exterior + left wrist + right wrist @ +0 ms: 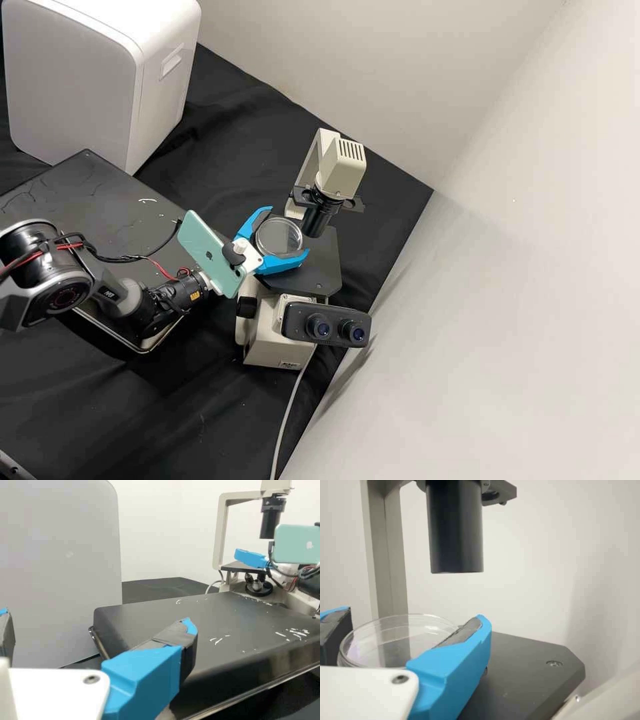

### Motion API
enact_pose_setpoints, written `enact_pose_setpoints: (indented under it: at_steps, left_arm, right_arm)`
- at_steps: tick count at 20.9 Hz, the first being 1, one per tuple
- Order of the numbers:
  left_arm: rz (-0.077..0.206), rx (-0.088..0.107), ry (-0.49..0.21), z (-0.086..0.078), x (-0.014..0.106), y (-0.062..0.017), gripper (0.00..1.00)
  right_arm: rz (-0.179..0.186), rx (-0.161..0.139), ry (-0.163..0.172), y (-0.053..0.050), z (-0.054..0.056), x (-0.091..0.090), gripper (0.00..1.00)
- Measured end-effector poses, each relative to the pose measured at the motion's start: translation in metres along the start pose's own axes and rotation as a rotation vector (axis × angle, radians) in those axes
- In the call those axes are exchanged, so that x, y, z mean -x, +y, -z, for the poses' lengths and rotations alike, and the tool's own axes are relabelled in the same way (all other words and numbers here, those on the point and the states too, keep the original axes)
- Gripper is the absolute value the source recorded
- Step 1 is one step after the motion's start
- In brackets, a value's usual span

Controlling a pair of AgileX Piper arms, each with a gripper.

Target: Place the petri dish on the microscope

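Your right end effector [287,233] is clamped on the petri dish [279,237], one blue finger each side of the rim. The dish sits over the near part of the microscope's [273,333] black stage [323,263], just beside the dark condenser tube [317,217], not squarely under it. From the right wrist view, the dish [385,635] is low over the stage [520,670], w/ the tube [455,525] above and a bit beyond. Can't tell if the dish base touches the stage or hangs just clear.

Your left end effector [95,620] is spread wide w/ nothing in it, parked low by the black tray [225,630] and the white cabinet [60,565], well apart from the scope.

Judged risks from here:
- Letting go w/ the base not flat on the stage: the dish drops, tips or skates on the smooth plate. It's near the stage edge on the arm side, so a skid could take it off onto the surface [233,147].
- Opening too little, or backing out at an angle: a finger catches the rim and drags the dish along.
- Lifting or pushing fwd carelessly: dish or finger knocks the condenser tube, since there's little room above.
- Pressing down too hard: thin clear plastic, so the grip could flex it or pop a lid, if it has one (can't tell).
- Releasing where it is: prob. off the light path, so placed but not centred.
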Motion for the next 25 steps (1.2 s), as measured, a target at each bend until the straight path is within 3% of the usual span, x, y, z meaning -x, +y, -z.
enact_pose_setpoints:
  at_steps: [7, 15, 17, 18, 25]
  left_arm:
    - [0.008, -0.001, 0.002, -0.0002, -0.0006, -0.0017, 1.0]
    - [0.008, -0.001, 0.002, -0.0002, -0.0006, -0.0017, 1.0]
    - [0.008, -0.001, 0.002, -0.0002, -0.0006, -0.0017, 1.0]
    - [0.008, -0.001, 0.002, -0.0002, -0.0006, -0.0017, 1.0]
    - [0.008, -0.001, 0.002, -0.0002, -0.0006, -0.0017, 1.0]
  right_arm:
    - [-0.022, 0.032, 0.01, -0.0035, -0.0055, -0.0068, 0.0]
    - [-0.034, 0.042, 0.024, -0.0057, -0.0082, -0.0089, 0.0]
    - [-0.042, 0.059, 0.033, -0.0061, -0.0086, -0.0093, 0.0]
    - [-0.045, 0.061, 0.035, -0.006, -0.0086, -0.0102, 1.0]
    - [-0.048, 0.059, 0.032, -0.0072, -0.0098, -0.0107, 1.0]
